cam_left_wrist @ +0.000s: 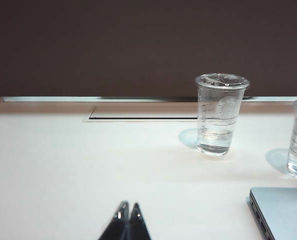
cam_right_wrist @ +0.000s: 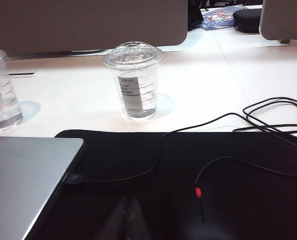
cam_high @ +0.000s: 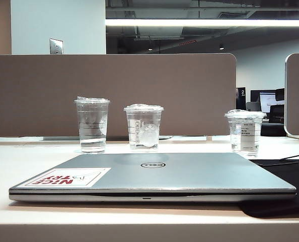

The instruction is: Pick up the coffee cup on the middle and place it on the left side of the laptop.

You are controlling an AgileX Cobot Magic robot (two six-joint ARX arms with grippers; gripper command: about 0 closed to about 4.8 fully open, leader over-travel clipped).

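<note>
Exterior view, coffee cup (cam_high: 143, 127) upright, grippers away

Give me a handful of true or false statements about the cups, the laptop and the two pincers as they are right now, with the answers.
1. Three clear cups stand behind the laptop. True.
2. The coffee cup is held in a pincer. False: it stands free on the table, in the middle of the row.
3. The laptop lid is open. False: it is shut, lying flat.
4. The left pincer is shut, low over bare table with nothing in it. True.
5. The cup with the white label is leftmost in the exterior view. False: it is rightmost.
6. The right pincer hangs over the black mat. True.
</note>
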